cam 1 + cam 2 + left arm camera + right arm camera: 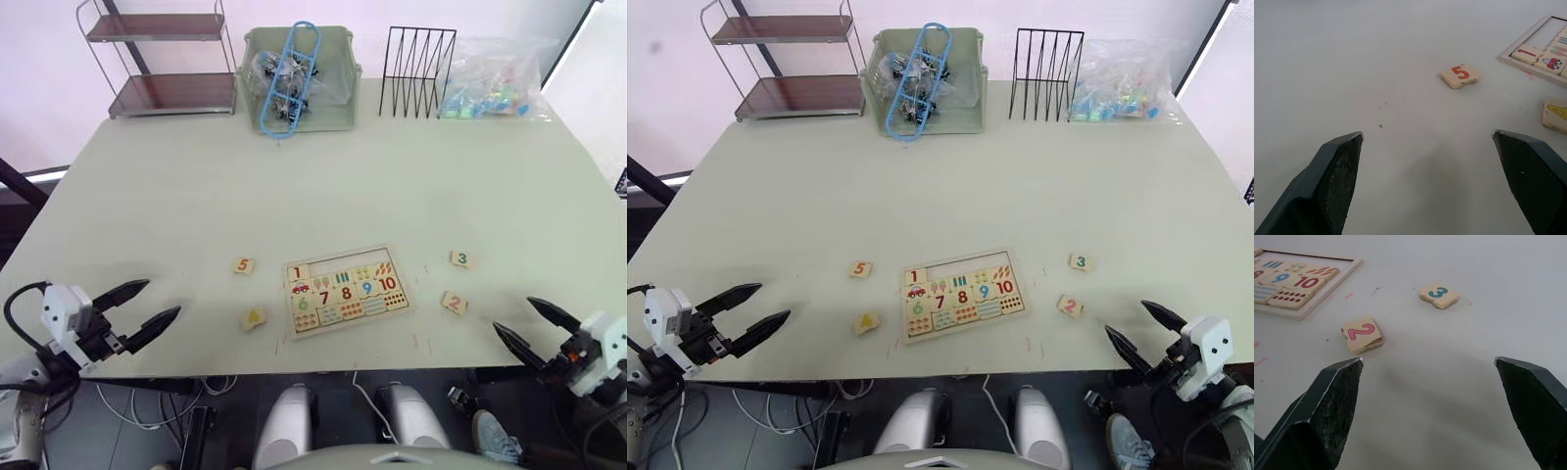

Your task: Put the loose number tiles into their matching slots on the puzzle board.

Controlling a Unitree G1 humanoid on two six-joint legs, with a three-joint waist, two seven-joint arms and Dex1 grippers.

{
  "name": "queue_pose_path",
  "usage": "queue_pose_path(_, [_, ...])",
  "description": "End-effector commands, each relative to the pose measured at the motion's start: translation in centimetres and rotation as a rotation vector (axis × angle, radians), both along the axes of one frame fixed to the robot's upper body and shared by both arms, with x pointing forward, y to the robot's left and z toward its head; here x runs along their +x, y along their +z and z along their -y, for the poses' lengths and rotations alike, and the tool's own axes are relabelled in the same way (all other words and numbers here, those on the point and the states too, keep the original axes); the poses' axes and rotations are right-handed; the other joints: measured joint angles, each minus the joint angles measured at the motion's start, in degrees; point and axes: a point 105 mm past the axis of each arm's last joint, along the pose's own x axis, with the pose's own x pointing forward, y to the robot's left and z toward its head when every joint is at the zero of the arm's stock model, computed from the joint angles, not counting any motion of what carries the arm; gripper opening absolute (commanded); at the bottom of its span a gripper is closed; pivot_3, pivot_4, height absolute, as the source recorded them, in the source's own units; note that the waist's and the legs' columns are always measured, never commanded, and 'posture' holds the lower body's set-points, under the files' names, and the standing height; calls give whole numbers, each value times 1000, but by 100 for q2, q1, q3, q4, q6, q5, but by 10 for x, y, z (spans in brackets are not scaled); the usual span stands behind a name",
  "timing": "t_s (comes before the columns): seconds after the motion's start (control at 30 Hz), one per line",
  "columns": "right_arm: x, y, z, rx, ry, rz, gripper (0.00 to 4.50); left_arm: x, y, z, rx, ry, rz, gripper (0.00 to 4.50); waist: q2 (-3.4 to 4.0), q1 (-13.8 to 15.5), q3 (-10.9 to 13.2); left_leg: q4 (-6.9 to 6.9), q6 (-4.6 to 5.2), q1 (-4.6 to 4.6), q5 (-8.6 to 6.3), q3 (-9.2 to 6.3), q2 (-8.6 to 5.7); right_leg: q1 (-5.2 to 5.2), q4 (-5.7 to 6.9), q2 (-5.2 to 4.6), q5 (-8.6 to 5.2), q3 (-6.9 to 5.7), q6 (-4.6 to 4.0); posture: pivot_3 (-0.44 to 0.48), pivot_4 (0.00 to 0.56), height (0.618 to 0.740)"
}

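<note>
Head view, four loose tiles (244, 265), one board (346, 291)

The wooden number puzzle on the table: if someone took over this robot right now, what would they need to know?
Left end effector: open, holding nothing, low over the table's near left edge.
Right end effector: open, holding nothing, at the near right edge.
The flat pale-wood puzzle board lies centre front on the pale green table.
Done: the red 1 tile sits in the top row; the rest of that row is open.
Left: the square pale-wood tile with orange 5 and the yellow 4 tile lie left of the board; the green 3 tile and the 2 tile lie right of it.
</note>
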Motion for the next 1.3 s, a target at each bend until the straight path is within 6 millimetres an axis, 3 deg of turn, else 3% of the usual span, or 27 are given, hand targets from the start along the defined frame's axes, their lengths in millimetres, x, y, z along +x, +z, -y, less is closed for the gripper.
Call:
queue_pose_path(0.03, [2, 14, -3, -33, -18, 102, 4488, -2, 13, -9, 34, 12, 32, 4500, 0, 2, 0, 0, 0, 1, 0, 2, 1, 0, 0, 0, 0, 1, -1, 0, 150, 740])
queue_pose_path(0.23, [0, 14, -19, -7, -2, 122, 4488, 0, 17, -15, 60, -9, 26, 4500, -3, 10, -2, 0, 0, -2, 0, 4, 4, -1, 1, 3, 0, -3, -3, 0, 150, 740])
queue_pose_path(0.6, [-5, 16, -3, -1, -29, 106, 4488, -6, 12, -11, 38, -1, 50, 4500, -18, 10, -11, 0, 0, 3, 0, 15, 4, -1, 0, -5, 1, 9, -4, 0, 150, 740])
queue_pose_path(0.93, [-9, 13, 11, 13, -13, 73, 4488, -27, 3, -3, 24, -7, 48, 4500, -29, 13, -19, 0, 0, 6, 0, 22, 7, -1, 0, -5, 2, 14, -4, 0, 150, 740])
queue_pose_path(1.3, [-11, 9, 18, 17, -6, 63, 4488, -25, 0, -1, 18, -12, 55, 4500, -35, 19, -23, 0, 0, 9, 0, 53, 8, 0, -1, -2, 3, 15, -6, 0, 150, 740])
